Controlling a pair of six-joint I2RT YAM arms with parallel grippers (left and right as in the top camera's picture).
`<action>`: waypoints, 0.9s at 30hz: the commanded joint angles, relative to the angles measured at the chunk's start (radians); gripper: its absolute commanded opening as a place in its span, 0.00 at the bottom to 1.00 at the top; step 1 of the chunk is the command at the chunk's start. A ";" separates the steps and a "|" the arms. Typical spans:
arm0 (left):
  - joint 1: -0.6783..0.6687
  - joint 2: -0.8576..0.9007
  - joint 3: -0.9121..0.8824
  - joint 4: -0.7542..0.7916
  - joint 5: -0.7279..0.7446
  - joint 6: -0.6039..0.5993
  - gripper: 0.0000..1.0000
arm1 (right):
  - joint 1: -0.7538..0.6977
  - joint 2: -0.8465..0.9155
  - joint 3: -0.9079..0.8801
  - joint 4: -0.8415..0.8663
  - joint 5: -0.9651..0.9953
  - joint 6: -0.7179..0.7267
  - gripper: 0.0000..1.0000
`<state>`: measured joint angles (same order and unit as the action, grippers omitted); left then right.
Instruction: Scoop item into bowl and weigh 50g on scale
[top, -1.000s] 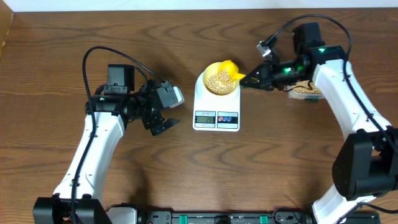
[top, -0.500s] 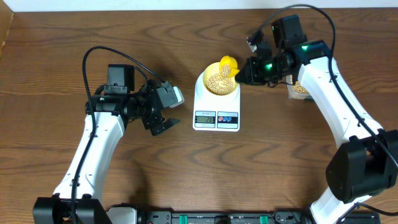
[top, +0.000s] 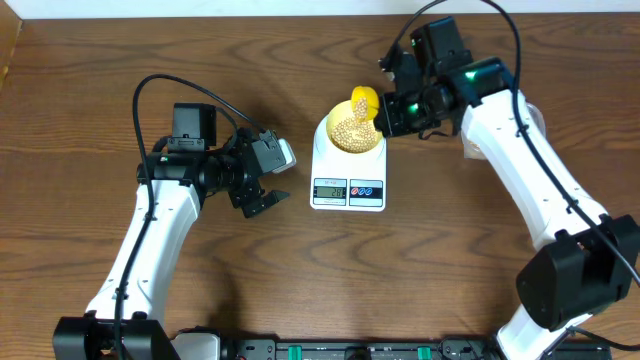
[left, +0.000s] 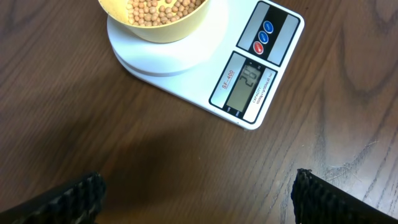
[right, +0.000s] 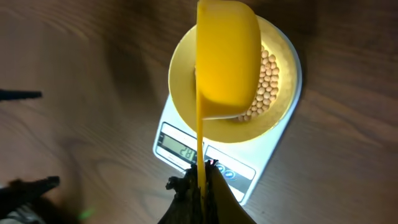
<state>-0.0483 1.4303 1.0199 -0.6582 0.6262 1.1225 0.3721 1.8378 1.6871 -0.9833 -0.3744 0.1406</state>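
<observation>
White arms (top: 150, 240) carry black joints (top: 215, 175), looping cables (top: 137, 98) and seemingly ribbed fingers (left: 78, 196).

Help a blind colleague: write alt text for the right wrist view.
A bright yellow scoop, its handle held in the shut right gripper, is tipped over a pale-yellow bowl of tan beans. The bowl sits on a white digital scale on a dark wooden table.

Yellow scoop (right: 227, 59) over the bowl (right: 179, 87)

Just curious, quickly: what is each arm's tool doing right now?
Left tool: open, holding nothing.
Right tool: closed on the yellow scoop, tipped over the bowl.
</observation>
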 joint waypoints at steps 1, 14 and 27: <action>0.003 -0.013 0.003 -0.004 0.016 -0.009 0.97 | 0.034 -0.002 0.022 -0.003 0.109 -0.097 0.01; 0.003 -0.013 0.003 -0.004 0.016 -0.009 0.98 | 0.062 -0.002 0.021 -0.005 0.238 -0.338 0.01; 0.003 -0.013 0.003 -0.004 0.016 -0.009 0.97 | 0.121 -0.002 0.019 -0.004 0.369 -0.478 0.01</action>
<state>-0.0483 1.4307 1.0199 -0.6582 0.6262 1.1225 0.4706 1.8378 1.6871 -0.9863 -0.0711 -0.3023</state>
